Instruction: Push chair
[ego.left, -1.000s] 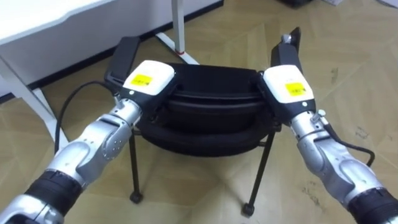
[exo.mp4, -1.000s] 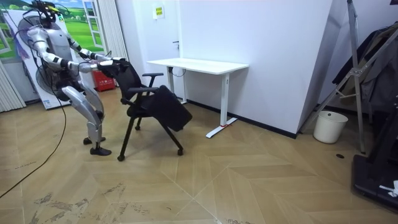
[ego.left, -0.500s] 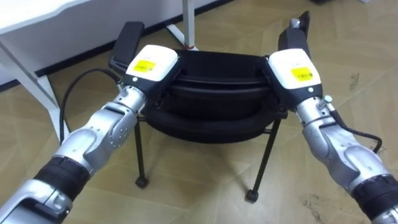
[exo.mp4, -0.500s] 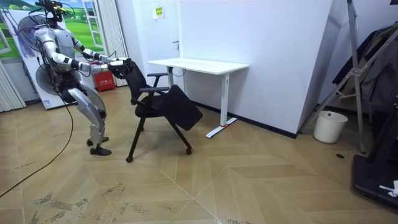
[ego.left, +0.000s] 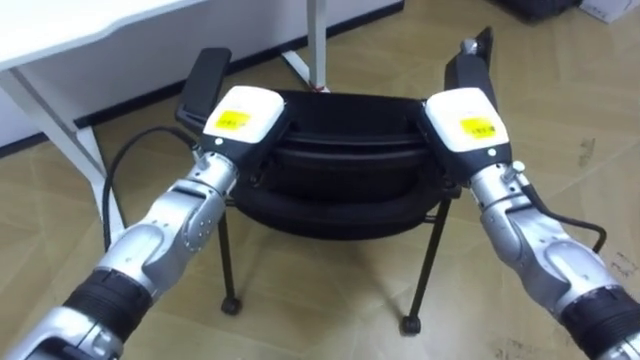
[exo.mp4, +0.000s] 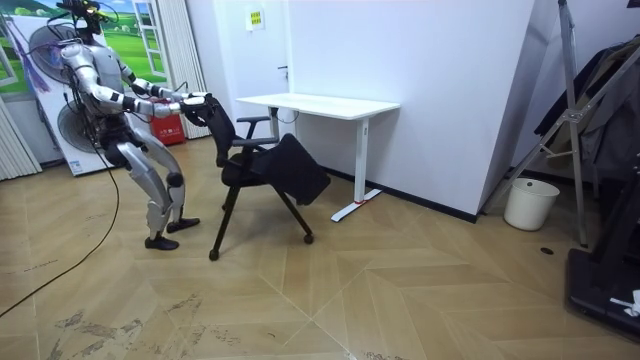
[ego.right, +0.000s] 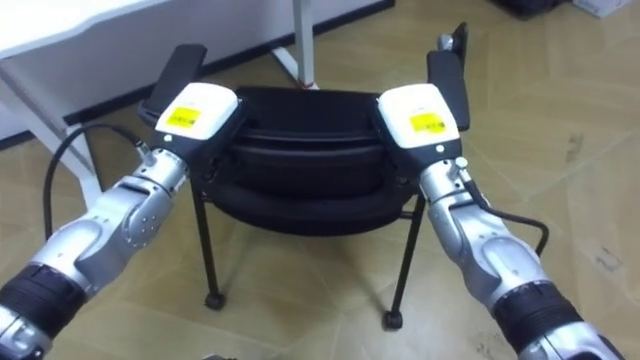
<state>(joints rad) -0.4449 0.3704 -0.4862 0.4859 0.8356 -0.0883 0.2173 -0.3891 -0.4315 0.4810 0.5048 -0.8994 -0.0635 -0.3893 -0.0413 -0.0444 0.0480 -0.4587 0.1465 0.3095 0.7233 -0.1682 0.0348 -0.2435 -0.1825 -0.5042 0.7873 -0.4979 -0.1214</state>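
A white desk (ego.left: 70, 30) fills the upper left corner of the eye views. Just beside it rises the black chair's left armrest (ego.left: 203, 85). The left robot hand (ego.left: 240, 115) lies on the left end of the backrest top; I cannot tell whether it is grasping or released. The black chair (ego.left: 345, 150) stands on the wooden floor straight ahead, backrest toward the robot. The right robot hand (ego.left: 462, 122) lies on the backrest's right end, its state likewise untellable, with the right armrest (ego.left: 470, 65) beyond it. In the room view the robot stands at the left, arms stretched to the chair, and a white bin (exo.mp4: 530, 203) sits well apart to the right.
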